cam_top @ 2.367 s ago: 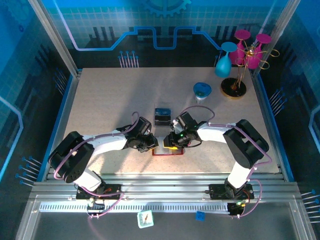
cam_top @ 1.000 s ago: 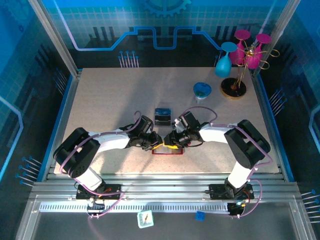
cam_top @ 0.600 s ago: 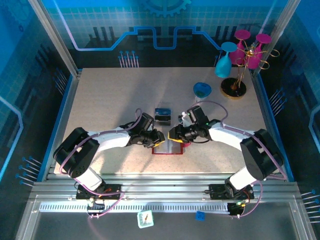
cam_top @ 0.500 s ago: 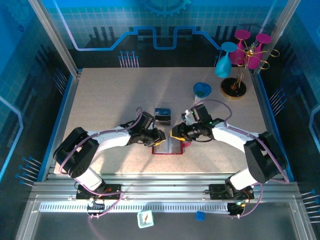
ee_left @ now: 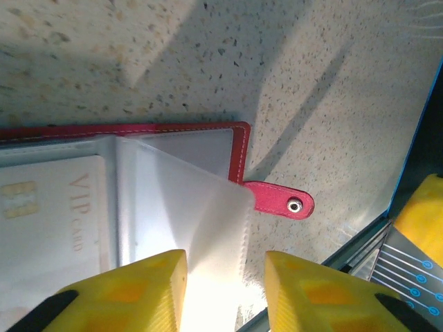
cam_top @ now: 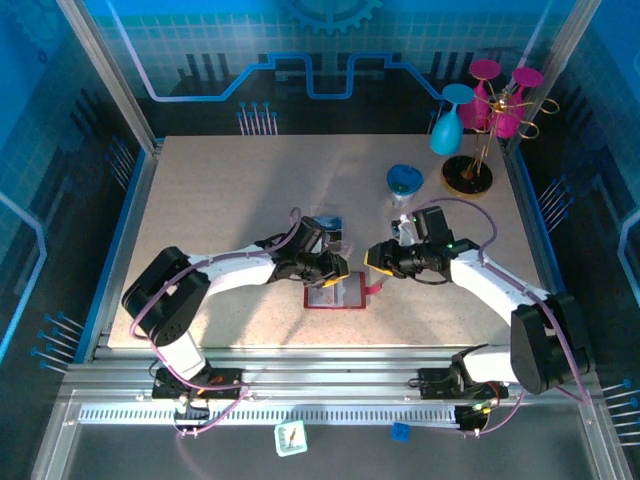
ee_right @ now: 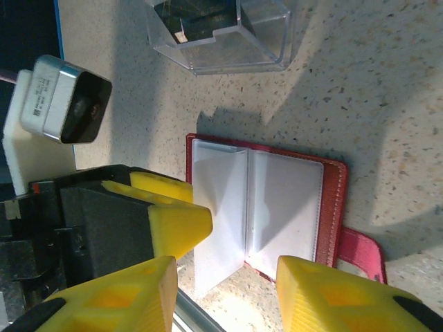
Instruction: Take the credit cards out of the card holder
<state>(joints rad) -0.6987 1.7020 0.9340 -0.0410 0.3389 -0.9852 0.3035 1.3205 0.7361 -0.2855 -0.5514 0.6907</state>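
The card holder [cam_top: 333,294] lies open at centre frame, and a pale card [ee_left: 52,221] reading "VIP CARD" sits lower left. The left gripper [ee_left: 225,280] stands parted at a clear sleeve [ee_left: 187,207] — the right gripper [ee_right: 228,277] parted too, empty.

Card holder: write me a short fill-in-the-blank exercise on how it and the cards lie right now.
The card holder is not shut but ____, its inside facing up.
The card in its sleeve is printed ____ CARD.
Dark cards sit inside the clear plastic ____.
Missing words: open; VIP; box.
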